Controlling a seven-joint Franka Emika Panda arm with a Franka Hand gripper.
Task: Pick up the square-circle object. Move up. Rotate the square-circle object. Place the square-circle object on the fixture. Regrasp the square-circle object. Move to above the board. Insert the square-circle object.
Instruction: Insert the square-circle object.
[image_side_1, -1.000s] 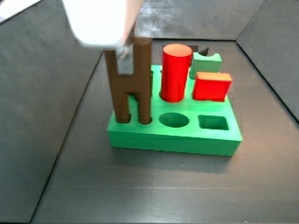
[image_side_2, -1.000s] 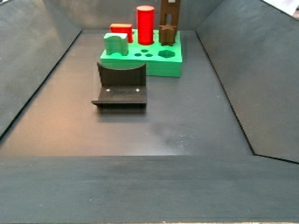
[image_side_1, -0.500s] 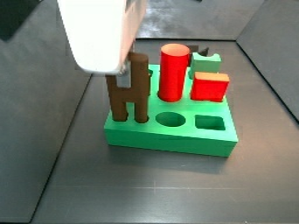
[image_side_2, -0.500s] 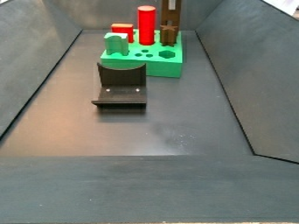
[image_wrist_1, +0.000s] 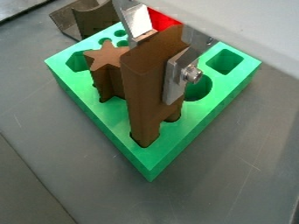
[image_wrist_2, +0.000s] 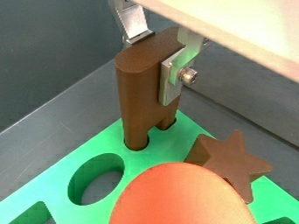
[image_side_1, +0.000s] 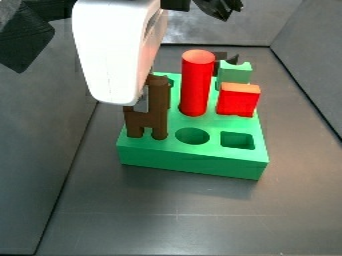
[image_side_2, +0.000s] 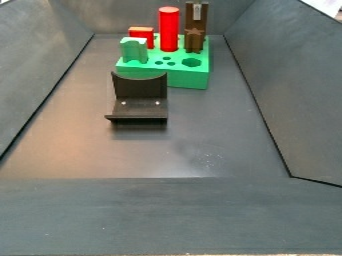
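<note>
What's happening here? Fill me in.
The gripper is over the board, its fingers shut on the square-circle object. The peg stands upright with its lower end in a hole by the star-shaped peg. A red cylinder and red cube stand on the board too.

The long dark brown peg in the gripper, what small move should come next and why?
Probably ease straight down a little more: the gripper holds the long dark brown peg upright, its lower end already in a hole of the bright green board, beside the brown star peg.
</note>
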